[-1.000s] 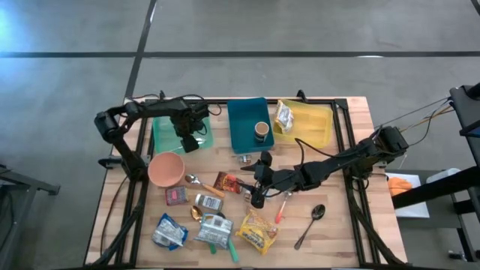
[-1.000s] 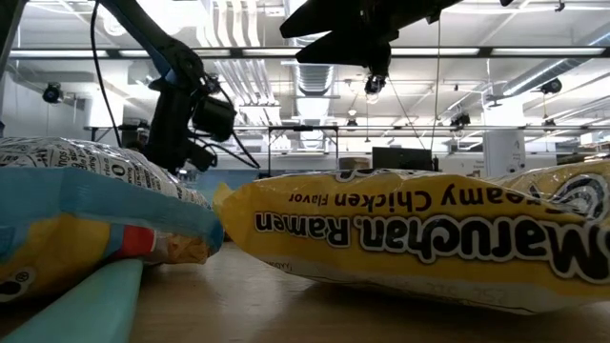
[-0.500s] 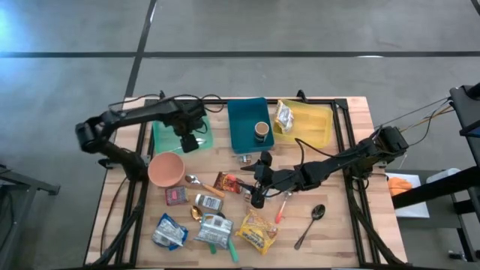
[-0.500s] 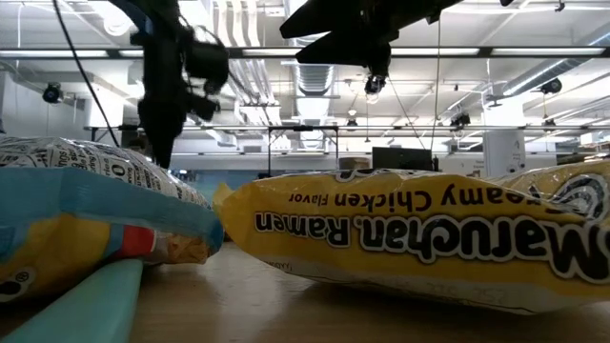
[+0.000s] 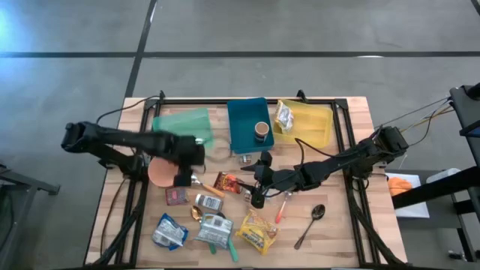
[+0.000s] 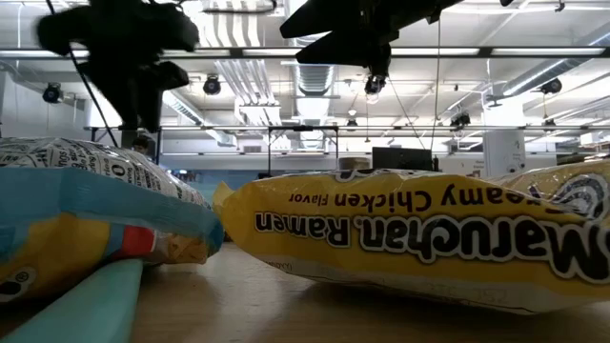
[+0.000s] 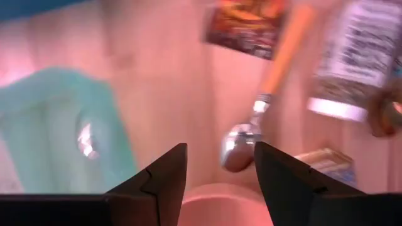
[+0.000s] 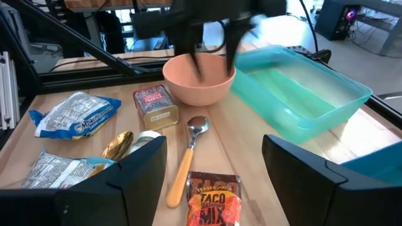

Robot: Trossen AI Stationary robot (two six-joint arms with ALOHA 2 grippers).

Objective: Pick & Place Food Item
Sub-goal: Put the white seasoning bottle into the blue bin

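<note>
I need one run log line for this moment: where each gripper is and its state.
left gripper: open, empty, over pink bowl | right gripper: open, empty, above taco mix packet | green bin: empty

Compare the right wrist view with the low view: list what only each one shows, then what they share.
Only the right wrist view shows the pink bowl, the light green plastic tray, the orange-handled metal spoon, the red taco mix packet and the small red tin.

Only the low view shows the yellow Maruchan ramen packet and the room's ceiling lights.

Both show the left gripper, open and empty above the bowl, and the wooden table.
</note>
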